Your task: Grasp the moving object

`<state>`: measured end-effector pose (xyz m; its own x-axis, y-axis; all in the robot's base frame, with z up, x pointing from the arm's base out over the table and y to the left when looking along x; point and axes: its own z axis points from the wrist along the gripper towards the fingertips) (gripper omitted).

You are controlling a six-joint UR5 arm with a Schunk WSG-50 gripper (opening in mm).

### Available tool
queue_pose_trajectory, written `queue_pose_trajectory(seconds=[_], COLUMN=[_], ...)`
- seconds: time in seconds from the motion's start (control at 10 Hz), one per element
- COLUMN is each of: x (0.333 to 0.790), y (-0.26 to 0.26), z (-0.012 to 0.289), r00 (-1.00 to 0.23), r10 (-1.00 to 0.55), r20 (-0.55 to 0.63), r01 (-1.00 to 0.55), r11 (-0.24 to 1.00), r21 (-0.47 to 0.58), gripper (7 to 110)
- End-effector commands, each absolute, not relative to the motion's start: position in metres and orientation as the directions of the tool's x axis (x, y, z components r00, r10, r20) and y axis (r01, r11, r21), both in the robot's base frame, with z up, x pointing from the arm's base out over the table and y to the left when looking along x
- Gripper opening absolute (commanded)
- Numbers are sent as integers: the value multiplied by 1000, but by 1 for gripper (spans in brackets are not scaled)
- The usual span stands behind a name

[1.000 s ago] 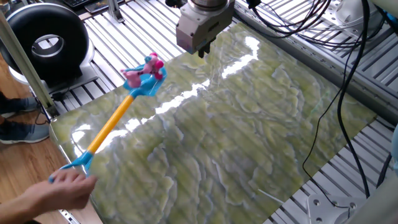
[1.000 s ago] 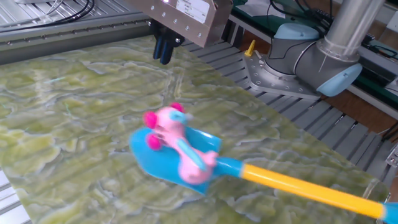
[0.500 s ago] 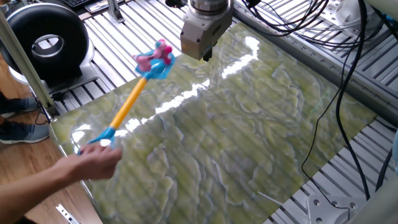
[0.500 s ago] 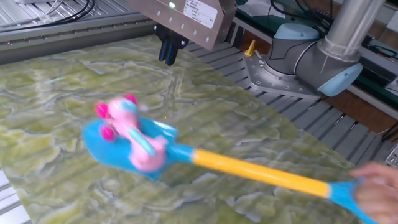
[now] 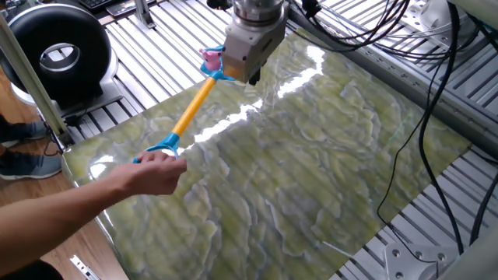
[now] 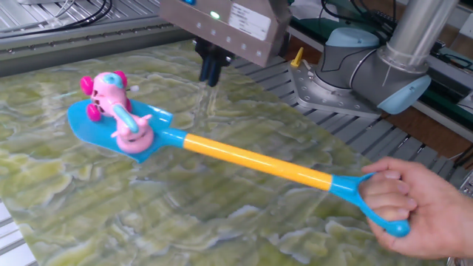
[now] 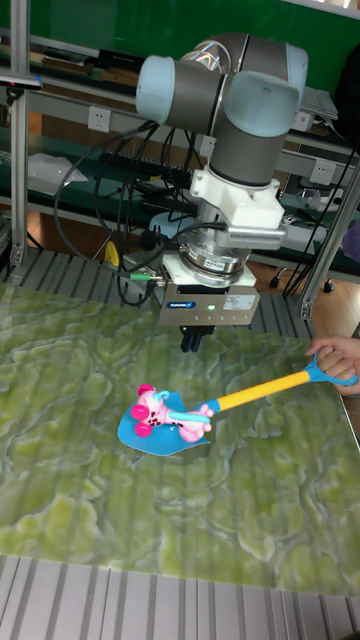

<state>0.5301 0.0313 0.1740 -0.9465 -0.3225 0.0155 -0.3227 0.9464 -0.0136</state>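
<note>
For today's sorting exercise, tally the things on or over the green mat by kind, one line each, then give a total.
Pink lumpy toy: 1
Blue toy shovel with yellow-orange shaft: 1
Robot gripper: 1
Person's hand on the shovel handle: 1
Total: 4

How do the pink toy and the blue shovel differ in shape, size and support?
The pink toy is small, lumpy and knobbed; the shovel is long, with a flat blue blade and a yellow-orange shaft. The toy is smaller than the blade and lies on it, while the shovel's blade is well above the green table. A person's hand grips the shovel's handle; nothing grips the toy. The robot's hand hovers above, apart from both.
</note>
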Motion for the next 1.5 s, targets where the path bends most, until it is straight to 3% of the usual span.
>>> queue_pose_trajectory(seconds=[0.0,0.1,0.2,0.3,0.8,0.9,1.0,1.3,1.4], x=[518,512,509,507,525,521,527,550,564], y=[42,35,4,1,71,72,84,80,71], z=[169,170,173,174,171,171,180,229,243], r00=[-923,-921,-906,-901,-832,-826,-812,-749,-718], r10=[-383,-382,-401,-408,-553,-561,-580,-662,-696], r20=[41,76,137,149,-50,-41,-69,-29,-23], r01=[-383,-383,-417,-426,-555,-562,-582,-657,-692], r11=[924,924,902,897,826,819,795,736,710], r21=[11,-6,-112,-119,100,112,169,164,131], gripper=[7,7,7,7,7,7,7,7,22])
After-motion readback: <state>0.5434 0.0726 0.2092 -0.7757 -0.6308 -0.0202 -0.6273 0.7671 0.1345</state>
